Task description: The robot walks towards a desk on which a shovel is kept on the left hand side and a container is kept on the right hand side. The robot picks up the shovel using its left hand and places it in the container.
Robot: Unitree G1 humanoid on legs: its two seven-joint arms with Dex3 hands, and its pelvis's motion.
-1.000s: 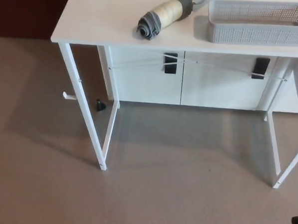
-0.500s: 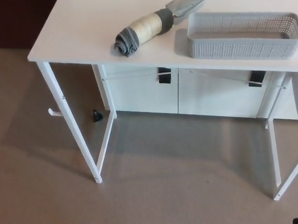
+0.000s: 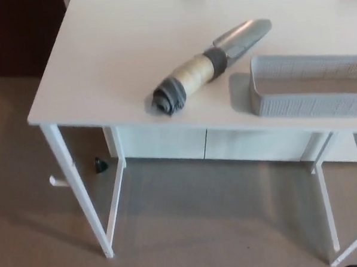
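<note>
Neither of our hands shows, so we cannot tell their state. On the floor at left, a small dark thing sits behind the desk's leg. On the desk the shovel lies slantwise, just left of the container, apart from it.

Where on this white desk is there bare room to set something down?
The white desk is bare across its whole left half, from the left edge to the grey-and-tan handled shovel, and along the back behind the shovel. It is crowded at the right front, where the shovel's metal blade ends close to the grey mesh plastic container. Neither hand is in view.
</note>
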